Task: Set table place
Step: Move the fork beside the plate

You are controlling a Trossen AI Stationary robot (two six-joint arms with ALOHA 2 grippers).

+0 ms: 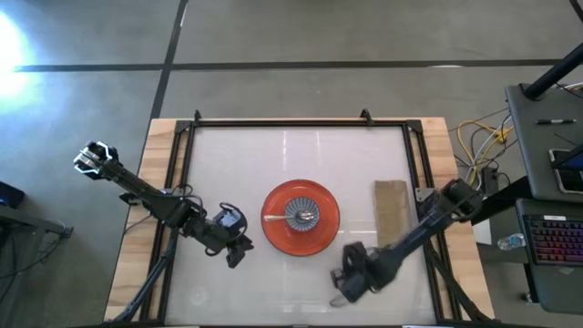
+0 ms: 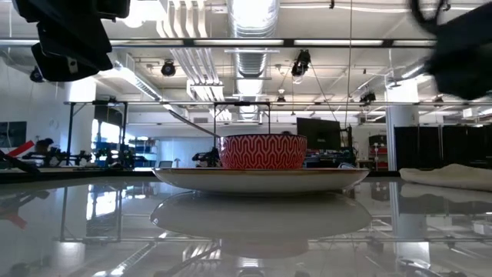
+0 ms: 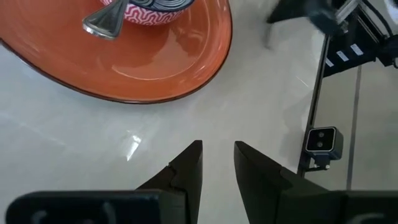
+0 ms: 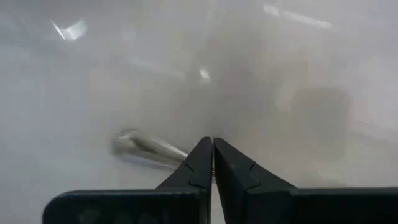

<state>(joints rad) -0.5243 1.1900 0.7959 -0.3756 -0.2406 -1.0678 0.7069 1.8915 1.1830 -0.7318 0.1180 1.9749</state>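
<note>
An orange plate sits at the middle of the white table. On it stands a red patterned bowl with a spoon in it. My left gripper hovers open and empty over the table, just near and left of the plate. My right gripper is near the table's front edge, right of the plate, shut on a thin metal utensil. My right gripper pinches one end of the metal utensil between its two fingertips. The rest of the utensil sticks out sideways from the fingers, which lie across it. Whether its free end touches the table, I cannot tell.
A folded brown napkin lies flat on the table right of the plate; it also shows in the low view. A black metal frame runs around the tabletop. A small camera stands at the table's edge.
</note>
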